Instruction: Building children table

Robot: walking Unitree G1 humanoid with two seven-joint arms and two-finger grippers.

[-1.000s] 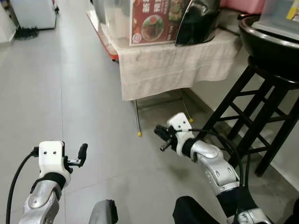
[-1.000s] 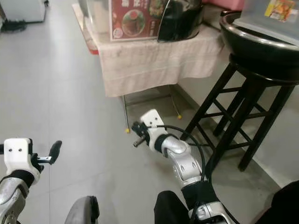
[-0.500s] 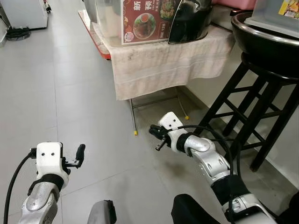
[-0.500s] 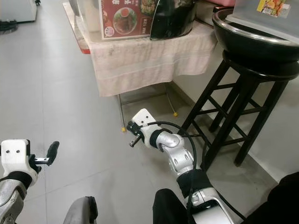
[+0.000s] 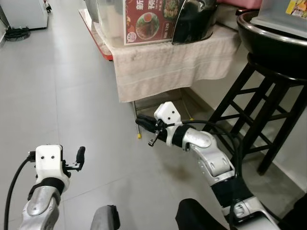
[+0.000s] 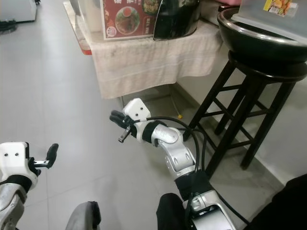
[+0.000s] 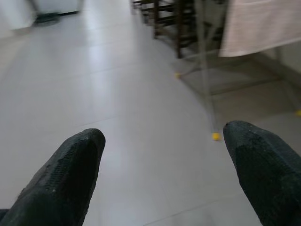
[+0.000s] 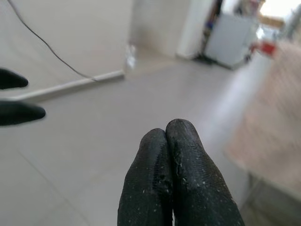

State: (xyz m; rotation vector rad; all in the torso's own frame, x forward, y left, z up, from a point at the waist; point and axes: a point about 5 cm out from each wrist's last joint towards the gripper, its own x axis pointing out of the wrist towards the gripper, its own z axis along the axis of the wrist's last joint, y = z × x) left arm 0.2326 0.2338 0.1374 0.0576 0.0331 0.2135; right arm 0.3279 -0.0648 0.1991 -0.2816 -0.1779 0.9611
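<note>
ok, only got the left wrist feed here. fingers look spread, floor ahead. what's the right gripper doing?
Observer: Right gripper is shut, fingertips pressed together, holding nothing.
Operator: where's it sitting?
Observer: Raised over the floor, pointing toward the robot's left, in front of the cloth-covered table.
Operator: anything on its right side?
Observer: A black stool with a black bowl on top, close beside the right arm.

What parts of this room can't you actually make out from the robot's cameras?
- Red menu poster: the eye views' top edge cuts it off, print too small to read.
- Under the cloth-covered table: the hanging cloth hides all but its thin legs.
- Black stool: what sits on it is cropped at the corner.
- Right wrist view: background blurred behind the right gripper.
</note>
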